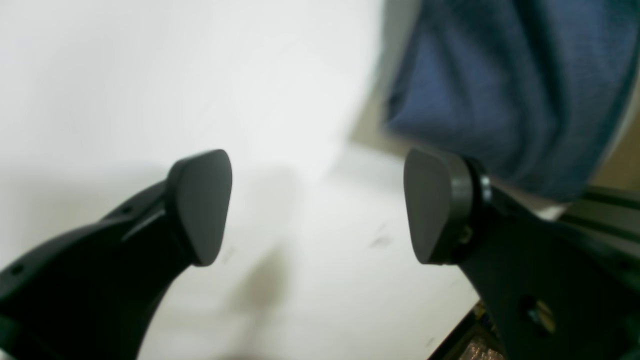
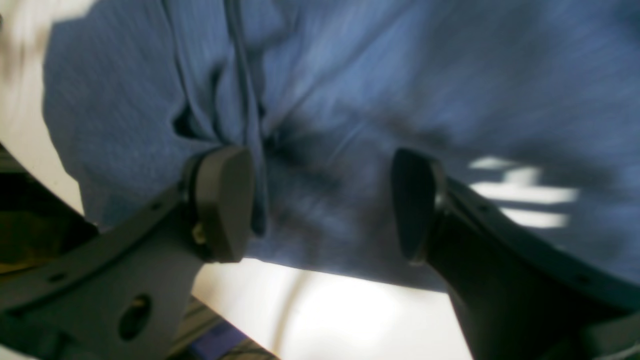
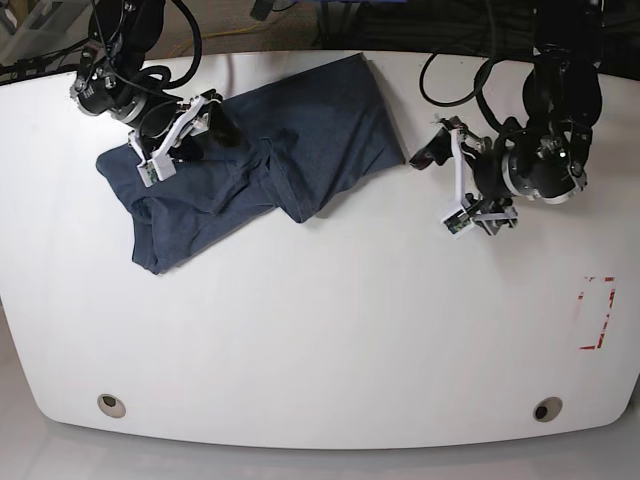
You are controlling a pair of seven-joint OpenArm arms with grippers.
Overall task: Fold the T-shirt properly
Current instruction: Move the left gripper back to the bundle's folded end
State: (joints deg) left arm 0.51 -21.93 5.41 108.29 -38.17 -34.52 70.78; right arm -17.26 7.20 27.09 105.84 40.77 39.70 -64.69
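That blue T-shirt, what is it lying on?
The T-shirt lies crumpled on a white table, partly folded over itself. Whatever sits beneath the cloth is covered, so only bare tabletop around it can be seen.

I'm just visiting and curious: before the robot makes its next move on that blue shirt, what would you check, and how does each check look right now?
1. Right pincer open over the T-shirt: ok.
2. Left pincer open, holding nothing: ok.
3. Left pincer clear of the shirt, over bare table: ok.
4. Shirt lying flat: not ok, bunched and creased.
5. Shirt wholly on the table: ok.
6. Right pincer touching the cloth: no.
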